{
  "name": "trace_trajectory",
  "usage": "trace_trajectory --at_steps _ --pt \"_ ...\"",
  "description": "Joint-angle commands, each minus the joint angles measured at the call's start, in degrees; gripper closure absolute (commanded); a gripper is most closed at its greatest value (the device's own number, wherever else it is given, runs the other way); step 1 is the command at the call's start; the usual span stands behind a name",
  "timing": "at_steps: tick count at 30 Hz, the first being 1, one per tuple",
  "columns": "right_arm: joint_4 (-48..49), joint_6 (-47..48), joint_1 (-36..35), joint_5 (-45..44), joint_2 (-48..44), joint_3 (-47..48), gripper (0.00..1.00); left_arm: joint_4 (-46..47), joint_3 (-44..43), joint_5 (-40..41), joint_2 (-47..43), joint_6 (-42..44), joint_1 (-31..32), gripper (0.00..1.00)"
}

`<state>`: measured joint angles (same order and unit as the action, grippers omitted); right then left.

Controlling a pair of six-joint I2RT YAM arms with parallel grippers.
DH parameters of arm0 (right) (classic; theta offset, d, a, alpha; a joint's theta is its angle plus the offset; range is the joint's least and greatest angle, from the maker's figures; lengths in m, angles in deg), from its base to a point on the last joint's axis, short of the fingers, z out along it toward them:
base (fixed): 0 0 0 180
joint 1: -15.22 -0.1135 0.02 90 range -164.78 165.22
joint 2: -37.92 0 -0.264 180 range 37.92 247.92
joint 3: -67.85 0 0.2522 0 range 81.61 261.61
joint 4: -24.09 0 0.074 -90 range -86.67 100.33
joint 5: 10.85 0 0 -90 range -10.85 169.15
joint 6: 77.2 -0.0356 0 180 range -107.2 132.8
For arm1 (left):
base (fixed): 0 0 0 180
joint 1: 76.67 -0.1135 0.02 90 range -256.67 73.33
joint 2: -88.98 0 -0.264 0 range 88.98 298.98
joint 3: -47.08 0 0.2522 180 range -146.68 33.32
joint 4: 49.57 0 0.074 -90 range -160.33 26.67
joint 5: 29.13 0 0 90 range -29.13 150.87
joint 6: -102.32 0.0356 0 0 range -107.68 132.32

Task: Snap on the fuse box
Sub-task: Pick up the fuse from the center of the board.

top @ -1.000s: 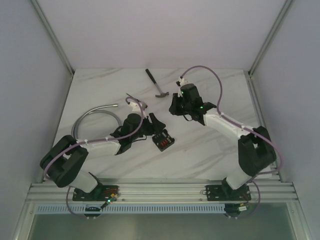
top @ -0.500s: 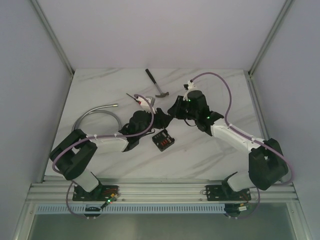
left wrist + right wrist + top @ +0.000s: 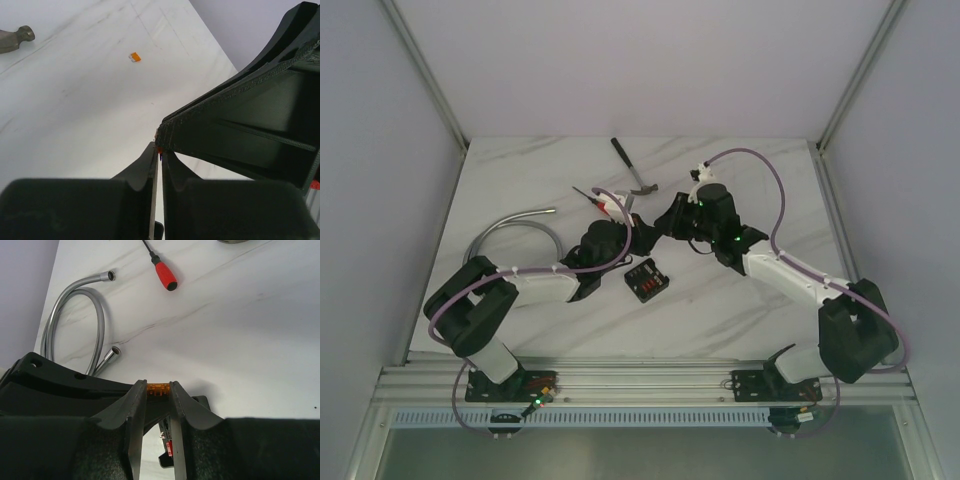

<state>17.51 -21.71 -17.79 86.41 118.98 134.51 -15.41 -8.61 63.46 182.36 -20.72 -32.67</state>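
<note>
Fuse box (image 3: 645, 281) lies flat on the table (image 3: 750, 170), untouched; by my read, the snapping-on is not yet done. Both arms reach in, meeting just beyond the fuse box. Right gripper (image 3: 665, 222) clamps an orange fuse (image 3: 158, 388). Left gripper (image 3: 159, 150) is pinched nearly together, maybe nipping a red speck.

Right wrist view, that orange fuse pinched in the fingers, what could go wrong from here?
The orange fuse is held only at the tips of the right tool, with the left tool pinching at the same spot; a mistimed release could drop it, like the loose fuse on the table. The tools could knock together near the fuse box.
</note>
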Motion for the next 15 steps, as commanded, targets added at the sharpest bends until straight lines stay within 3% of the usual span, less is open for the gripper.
trace_trajectory --at_steps 1,5,9,15 --pt "2.2 -1.2 -0.3 1.3 -1.2 -1.0 0.73 2.3 -1.1 0.3 0.1 2.2 0.0 0.91" --pt "3.0 -1.1 -0.3 1.7 -1.6 -1.6 0.71 1.4 -1.1 -0.3 -0.5 3.6 0.0 0.99" --pt "3.8 1.8 -0.1 3.3 -2.9 -1.8 0.59 -2.0 -2.1 -4.1 -1.2 6.8 -0.3 1.00" --pt "1.2 17.1 3.3 13.1 -6.3 1.3 0.48 -8.0 -2.4 -15.3 -4.6 10.5 -3.1 1.00"
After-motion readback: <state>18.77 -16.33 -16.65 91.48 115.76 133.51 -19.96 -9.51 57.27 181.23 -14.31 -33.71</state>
